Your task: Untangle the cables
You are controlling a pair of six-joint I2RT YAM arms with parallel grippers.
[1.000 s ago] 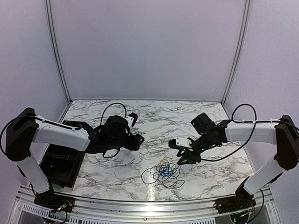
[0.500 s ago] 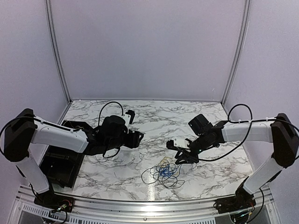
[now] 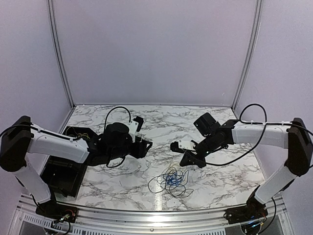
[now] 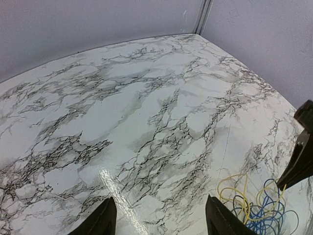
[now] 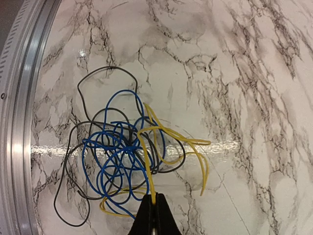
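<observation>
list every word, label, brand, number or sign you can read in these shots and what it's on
None: no readable text in any view.
The cables, the marble tabletop and the black bin show no print, label or number. If the arms carry any marking, it is too small to make out from above.

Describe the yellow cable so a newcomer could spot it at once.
On the marble table, find the small tangle of thin wires near the front edge, between the two arms. The yellow cable is the pale strand looping out of one side of it. Unlike the blue cable and black cable, it runs into the tips of the shut right gripper.
</observation>
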